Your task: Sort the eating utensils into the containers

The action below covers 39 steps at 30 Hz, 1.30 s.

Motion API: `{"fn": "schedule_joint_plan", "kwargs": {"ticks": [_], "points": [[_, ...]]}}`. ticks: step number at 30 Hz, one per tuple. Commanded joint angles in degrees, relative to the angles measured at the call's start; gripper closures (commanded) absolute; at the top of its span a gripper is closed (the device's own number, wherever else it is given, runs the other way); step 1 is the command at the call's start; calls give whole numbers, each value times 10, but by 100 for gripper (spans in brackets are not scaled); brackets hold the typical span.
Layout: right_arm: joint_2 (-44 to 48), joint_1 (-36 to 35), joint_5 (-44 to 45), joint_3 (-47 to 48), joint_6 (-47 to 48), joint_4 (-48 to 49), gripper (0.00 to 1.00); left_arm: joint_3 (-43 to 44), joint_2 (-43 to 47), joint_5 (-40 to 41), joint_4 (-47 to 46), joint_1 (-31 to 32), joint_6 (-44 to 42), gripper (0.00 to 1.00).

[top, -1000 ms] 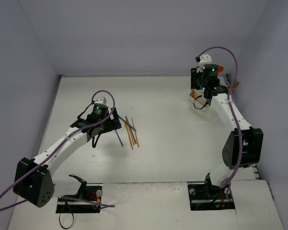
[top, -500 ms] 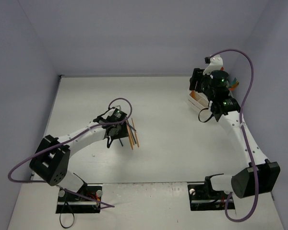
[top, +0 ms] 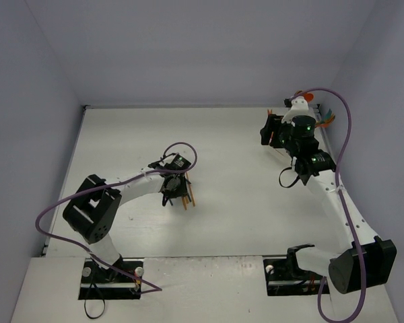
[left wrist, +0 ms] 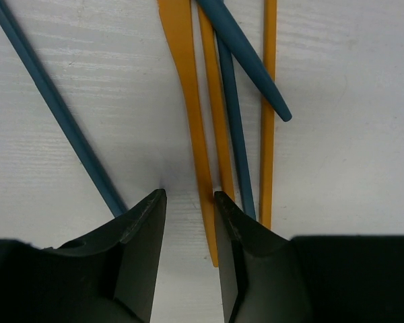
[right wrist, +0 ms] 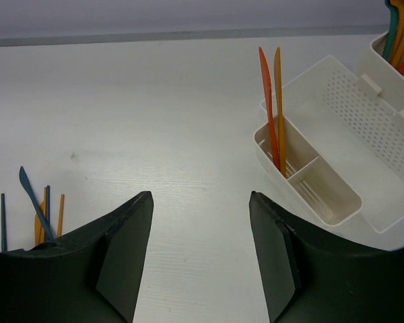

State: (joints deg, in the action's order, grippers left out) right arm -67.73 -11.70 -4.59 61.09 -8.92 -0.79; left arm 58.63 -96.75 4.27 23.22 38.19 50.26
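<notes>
Several loose eating utensils point(top: 186, 190), orange and dark blue, lie in a small pile left of centre. My left gripper point(top: 171, 194) is down over them. In the left wrist view its jaws point(left wrist: 190, 196) stand narrowly apart. The end of one orange utensil point(left wrist: 188, 101) lies between them against the right finger point(left wrist: 232, 229). Bare table shows beside the left finger. A long dark blue utensil point(left wrist: 54, 108) runs off to the left. My right gripper point(right wrist: 199, 195) is open and holds nothing, beside the white containers point(right wrist: 310, 182). Two orange utensils point(right wrist: 274, 108) stand in the near bin.
A larger perforated white bin point(right wrist: 363, 121) sits behind the small one. A further bin point(right wrist: 390, 50) at the far right holds teal and orange utensils. The grey side walls stand close to the table's left and right edges. The right arm point(top: 323, 175) partly covers the bins from above.
My left arm swung right and down onto the pile and its jaws narrowed around the orange utensil's end. My right gripper drew back from over the bins and its jaws widened.
</notes>
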Motion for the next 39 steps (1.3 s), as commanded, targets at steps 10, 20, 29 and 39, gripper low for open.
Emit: {"fn": "schedule_joint_plan", "kwargs": {"ticks": [10, 20, 29, 39], "points": [[22, -3, -29, -4, -11, 31, 42, 9, -13, 15, 7, 4, 16, 73], [32, -3, -38, -15, -17, 31, 41, -12, -14, 51, 53, 5, -18, 91], [39, -5, -51, -12, -22, 31, 41, 19, 29, 105, 103, 4, -44, 100], [29, -32, -101, 9, -21, 31, 39, 28, 111, 139, 145, -1, -50, 100]]}}
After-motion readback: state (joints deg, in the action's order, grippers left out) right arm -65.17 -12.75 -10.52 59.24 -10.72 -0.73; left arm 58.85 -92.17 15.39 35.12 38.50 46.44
